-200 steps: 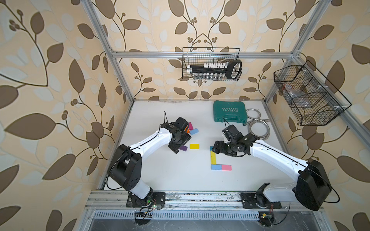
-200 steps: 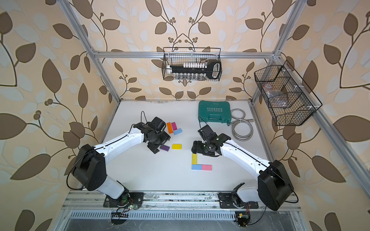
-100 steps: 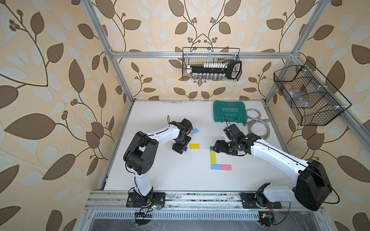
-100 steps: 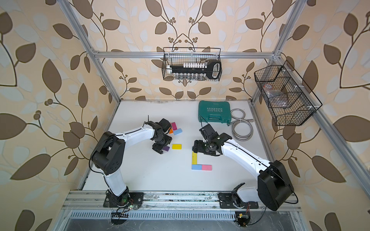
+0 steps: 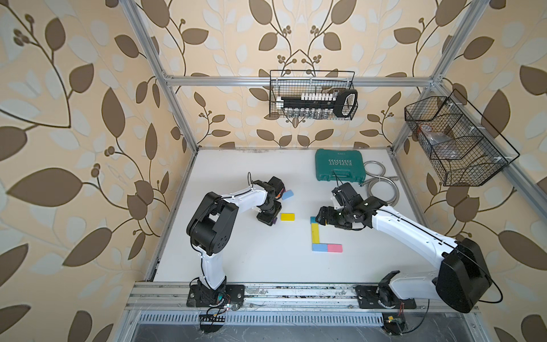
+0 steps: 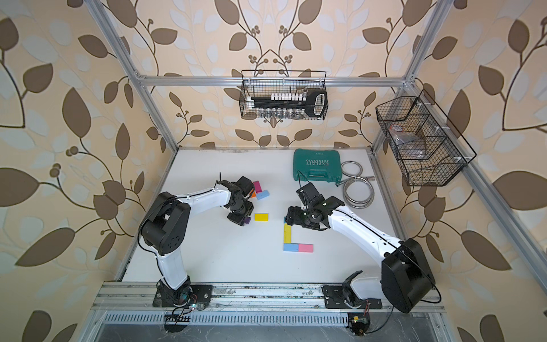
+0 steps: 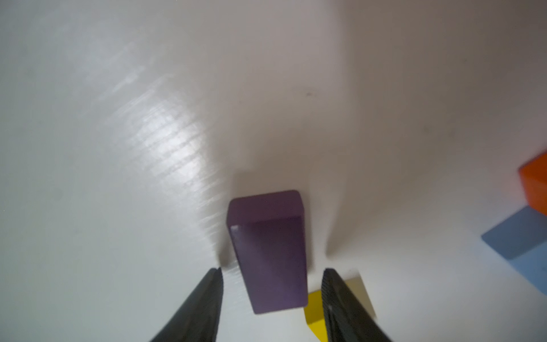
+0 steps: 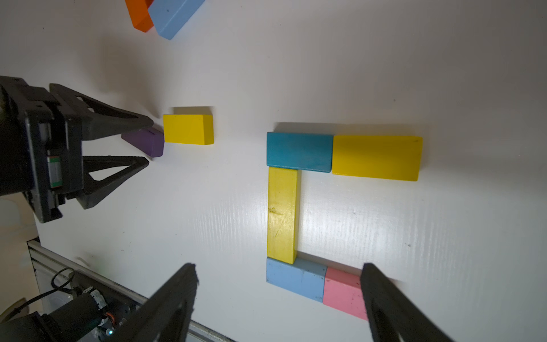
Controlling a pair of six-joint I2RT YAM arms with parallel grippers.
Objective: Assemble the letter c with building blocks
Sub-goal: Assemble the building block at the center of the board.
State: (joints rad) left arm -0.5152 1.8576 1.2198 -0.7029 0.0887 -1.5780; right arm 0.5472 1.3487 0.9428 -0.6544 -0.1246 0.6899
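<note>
Since a second ago: the left arm has folded in and brought the left gripper (image 7: pixel 271 271) down to the purple block (image 7: pixel 268 251). The right arm has not moved.

Purple block: on the white table (image 5: pixel 251 257), tilted, one corner close to the short yellow block (image 8: pixel 188 129). The left jaws straddle it, not clamped; a narrow gap shows at each fingertip (image 7: pixel 217 275) in the left wrist view.

Letter so far: long yellow bar (image 8: pixel 282 214), with the teal block (image 8: pixel 299 152) and wide yellow block (image 8: pixel 376 157) end to end at its far end. The base light blue block (image 8: pixel 296 278) and pink block (image 8: pixel 342 288) lie at its near end.

Right gripper (image 8: pixel 278 268): spread wide, empty, hanging over the letter.

Loose pile beyond the left gripper: orange block (image 8: pixel 137 14), spare light blue block (image 5: pixel 287 194), magenta block (image 6: pixel 257 186).
</note>
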